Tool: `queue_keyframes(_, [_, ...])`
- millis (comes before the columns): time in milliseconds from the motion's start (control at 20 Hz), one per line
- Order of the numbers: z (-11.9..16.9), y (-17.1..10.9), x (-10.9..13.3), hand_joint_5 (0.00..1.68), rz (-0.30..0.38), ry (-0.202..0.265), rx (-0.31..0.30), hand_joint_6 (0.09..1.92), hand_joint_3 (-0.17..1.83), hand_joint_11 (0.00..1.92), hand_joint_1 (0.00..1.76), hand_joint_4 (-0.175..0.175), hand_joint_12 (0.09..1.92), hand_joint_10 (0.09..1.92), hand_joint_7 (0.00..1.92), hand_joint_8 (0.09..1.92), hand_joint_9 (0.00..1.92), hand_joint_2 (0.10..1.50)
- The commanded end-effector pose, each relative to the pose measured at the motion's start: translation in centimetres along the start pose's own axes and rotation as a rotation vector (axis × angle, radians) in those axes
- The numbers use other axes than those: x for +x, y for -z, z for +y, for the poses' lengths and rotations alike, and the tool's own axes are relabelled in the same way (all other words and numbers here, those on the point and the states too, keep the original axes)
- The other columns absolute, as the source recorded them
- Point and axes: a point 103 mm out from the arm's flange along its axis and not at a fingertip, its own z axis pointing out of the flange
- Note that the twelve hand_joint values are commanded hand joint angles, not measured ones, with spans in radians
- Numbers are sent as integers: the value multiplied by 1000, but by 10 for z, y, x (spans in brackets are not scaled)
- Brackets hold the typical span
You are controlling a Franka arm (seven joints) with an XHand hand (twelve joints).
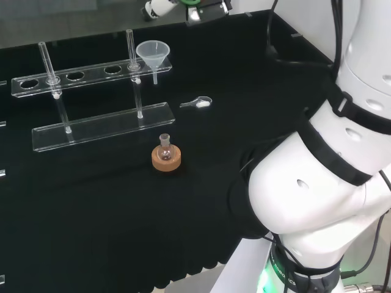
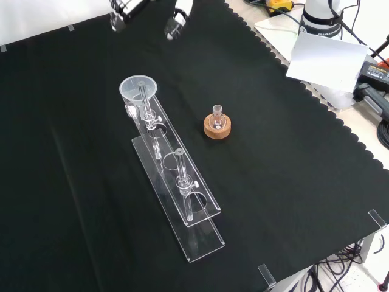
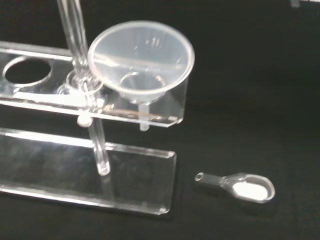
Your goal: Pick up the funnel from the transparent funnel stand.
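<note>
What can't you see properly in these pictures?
- Hand: front view's top edge cuts it off, so its pose is unclear.
- Funnel stem tip: head view, too small and clear.
- Small flask on cork ring: head view, contents too tiny to tell.

No text, label, number or sign can be read here. The funnel [image 3: 141,57] carries faint raised marks on its inner wall in the wrist view, too small to make out. The stand [image 3: 45,100], the flask [image 1: 164,145] on its cork ring [image 1: 166,160] and the scoop [image 3: 240,186] bear no print.
</note>
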Motion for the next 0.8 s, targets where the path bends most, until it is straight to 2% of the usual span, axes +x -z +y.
queue_keyframes(50, [26, -23, 7, 187, -38, 37, 161, 87, 258, 88, 373, 7, 1427, 704, 132, 644, 264, 882])
queue_keyframes(200, [33, -28, 6, 129, -47, 45, 212, 87, 239, 105, 414, 19, 1440, 725, 51, 649, 198, 814])
queue_keyframes(500, [46, -42, 9, 3, -90, 32, 317, 87, 200, 130, 455, 30, 1497, 767, 0, 342, 27, 707])
queue_keyframes(800, [55, -50, 13, 0, -127, 27, 346, 87, 169, 150, 517, 19, 1510, 700, 0, 151, 0, 673])
